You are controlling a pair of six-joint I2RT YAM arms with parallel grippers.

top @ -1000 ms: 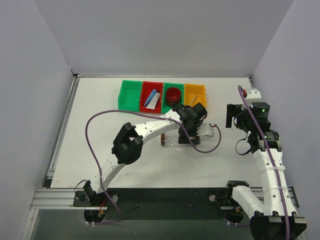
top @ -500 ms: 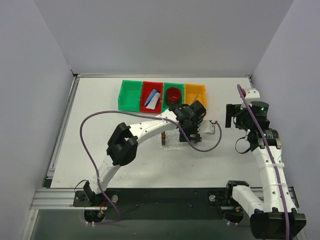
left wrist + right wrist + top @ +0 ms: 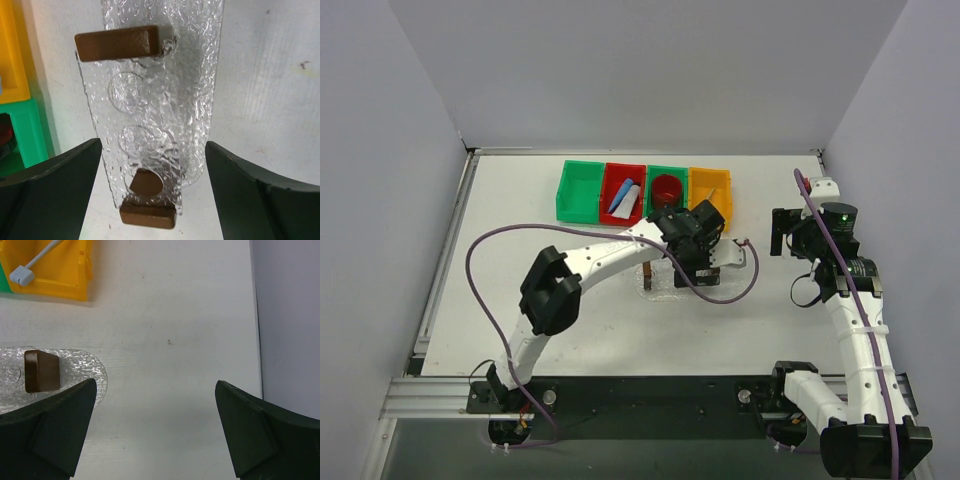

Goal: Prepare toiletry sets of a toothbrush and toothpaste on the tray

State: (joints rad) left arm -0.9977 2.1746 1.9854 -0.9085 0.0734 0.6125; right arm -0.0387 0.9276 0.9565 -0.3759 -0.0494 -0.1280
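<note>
Two grippers, spread wide and empty: the left gripper [image 3: 152,142] hangs over the tray [image 3: 150,90] near the tabletop's [image 3: 520,220] centre, the right gripper [image 3: 155,382] near its right edge. The toothpaste [image 3: 623,198] and toothbrush [image 3: 37,259] lie in bins [image 3: 582,163] along the far edge. A low left finger [image 3: 55,190] could shove the light tray, and the slim toothbrush could slip a pinch.
</note>
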